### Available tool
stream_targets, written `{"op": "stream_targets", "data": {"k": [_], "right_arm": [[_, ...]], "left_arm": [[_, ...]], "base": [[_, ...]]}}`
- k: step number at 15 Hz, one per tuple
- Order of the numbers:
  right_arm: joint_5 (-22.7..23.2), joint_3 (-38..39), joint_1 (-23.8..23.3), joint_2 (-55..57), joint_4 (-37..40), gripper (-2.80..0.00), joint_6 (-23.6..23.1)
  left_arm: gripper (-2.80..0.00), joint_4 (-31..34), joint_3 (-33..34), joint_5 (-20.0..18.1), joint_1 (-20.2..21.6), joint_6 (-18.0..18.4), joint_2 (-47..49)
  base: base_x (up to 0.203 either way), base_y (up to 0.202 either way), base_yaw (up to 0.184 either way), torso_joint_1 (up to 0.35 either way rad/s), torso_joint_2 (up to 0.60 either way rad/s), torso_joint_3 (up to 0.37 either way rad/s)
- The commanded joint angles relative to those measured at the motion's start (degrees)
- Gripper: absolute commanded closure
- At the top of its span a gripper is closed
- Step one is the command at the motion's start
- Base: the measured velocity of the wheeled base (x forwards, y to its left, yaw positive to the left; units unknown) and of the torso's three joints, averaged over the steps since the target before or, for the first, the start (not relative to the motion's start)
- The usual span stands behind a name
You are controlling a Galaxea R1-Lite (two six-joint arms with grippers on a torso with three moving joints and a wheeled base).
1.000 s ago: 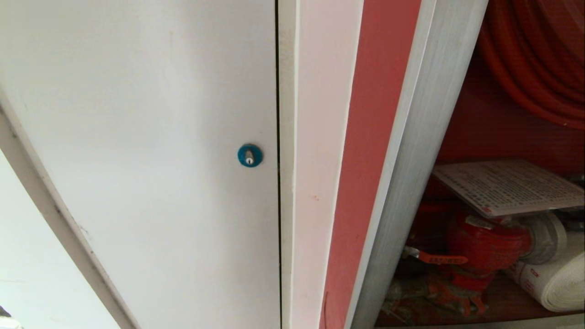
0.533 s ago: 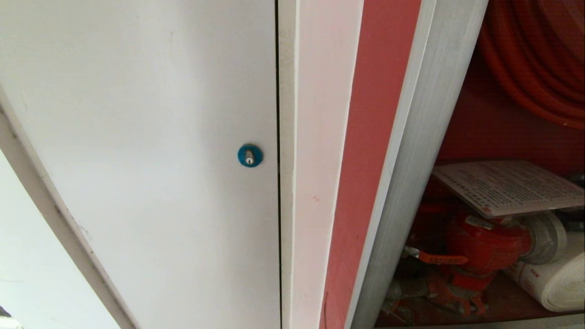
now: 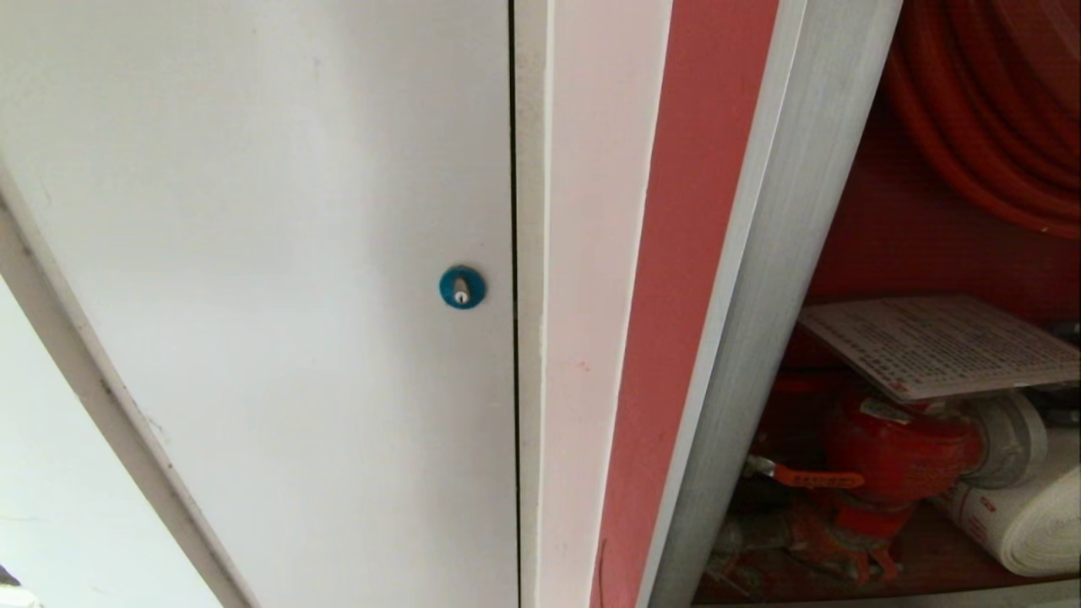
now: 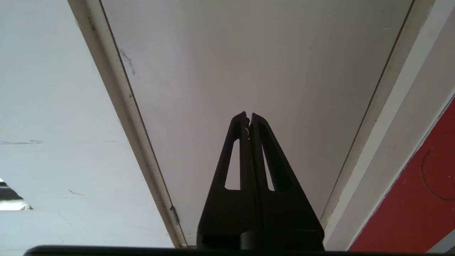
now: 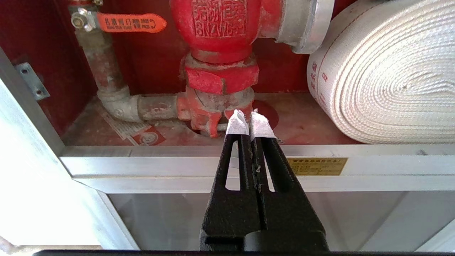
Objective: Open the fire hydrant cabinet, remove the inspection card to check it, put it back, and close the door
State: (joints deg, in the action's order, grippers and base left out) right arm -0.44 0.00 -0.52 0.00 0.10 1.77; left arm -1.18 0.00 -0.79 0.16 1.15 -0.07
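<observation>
The fire hydrant cabinet is standing open on the right of the head view, its brushed aluminium frame running beside a red edge strip. Inside, the inspection card is lying tilted on top of the red valve, its white face covered with a printed grid too small to read. Coils of red hose are hanging above it, and a rolled white hose is sitting at the right end of the cabinet floor, touching the valve's silver coupling.

In the right wrist view the valve body is showing raised characters cast into the red metal, which I cannot read with certainty. An orange lever handle is carrying small stamped writing, also unreadable. A small brass plate with fine print is fixed to the front rail of the cabinet's lower frame.

The right gripper, its tips wrapped in white tape, is hovering closed and empty just before that front rail. The left gripper is closed on nothing, facing the white door with the blue round lock.
</observation>
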Motion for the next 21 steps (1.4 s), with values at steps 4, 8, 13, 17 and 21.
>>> {"op": "stream_targets", "data": {"k": [4,8,13,17,21], "right_arm": [[0.0,0.0,0.0,-0.12,-0.01,0.0,0.43],[0.0,0.0,0.0,-0.09,-0.01,0.0,0.43],[0.0,0.0,0.0,-0.13,-0.01,0.0,0.43],[0.0,0.0,0.0,-0.1,-0.01,0.0,0.43],[0.0,0.0,0.0,-0.14,-0.01,0.0,0.43]], "left_arm": [[0.0,-0.05,0.44,0.0,0.02,0.0,-0.01],[0.0,-0.05,0.44,0.0,0.01,0.0,-0.01],[0.0,-0.05,0.44,0.0,0.02,0.0,-0.01],[0.0,-0.05,0.44,0.0,0.02,-0.09,-0.01],[0.0,-0.05,0.44,0.0,0.02,-0.09,-0.01]], "base": [[0.0,0.0,0.0,0.0,0.0,0.0],[0.0,0.0,0.0,0.0,0.0,0.0],[0.0,0.0,0.0,0.0,0.0,0.0],[-0.14,0.0,0.001,0.004,0.0,0.0],[-0.197,0.0,0.001,0.0,0.0,0.004]]}}
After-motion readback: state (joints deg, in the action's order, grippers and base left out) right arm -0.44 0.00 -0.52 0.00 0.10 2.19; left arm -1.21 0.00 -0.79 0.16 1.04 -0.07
